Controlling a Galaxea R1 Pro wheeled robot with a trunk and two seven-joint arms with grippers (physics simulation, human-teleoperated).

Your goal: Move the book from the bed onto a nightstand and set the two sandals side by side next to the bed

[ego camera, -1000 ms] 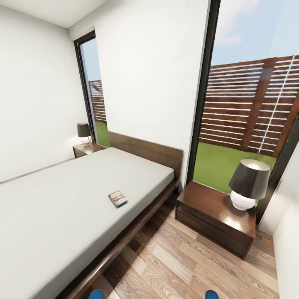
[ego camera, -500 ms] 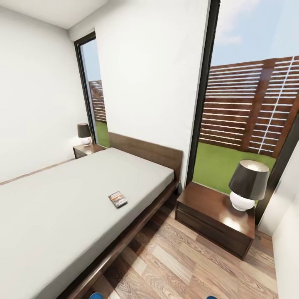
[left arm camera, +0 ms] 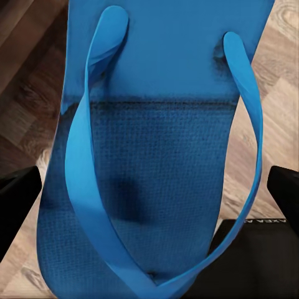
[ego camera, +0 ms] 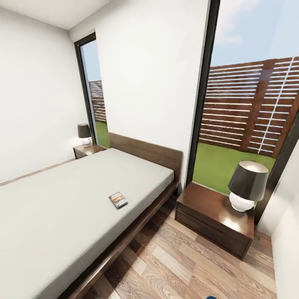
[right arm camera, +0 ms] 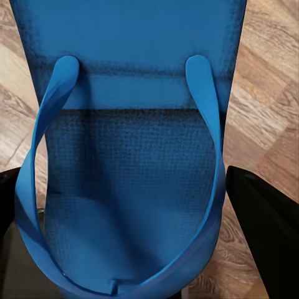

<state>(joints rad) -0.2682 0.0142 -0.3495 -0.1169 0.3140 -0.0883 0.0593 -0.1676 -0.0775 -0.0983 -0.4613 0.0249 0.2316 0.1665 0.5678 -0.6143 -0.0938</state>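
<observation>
Dark fingers of each gripper are seen flanking a blue sandal; grip cannot be told

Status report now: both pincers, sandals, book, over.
Left pincer holds one sandal, right pincer holds the other sandal. Book lies on bed. Near nightstand carries a lamp.

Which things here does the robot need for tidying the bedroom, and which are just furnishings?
Part of the job:
- book, lying on the bed
- near nightstand and far nightstand
- one blue sandal close before the left wrist camera
- second sandal close before the right wrist camera

Just there:
- near lamp and far lamp
- windows, fence outside
</observation>
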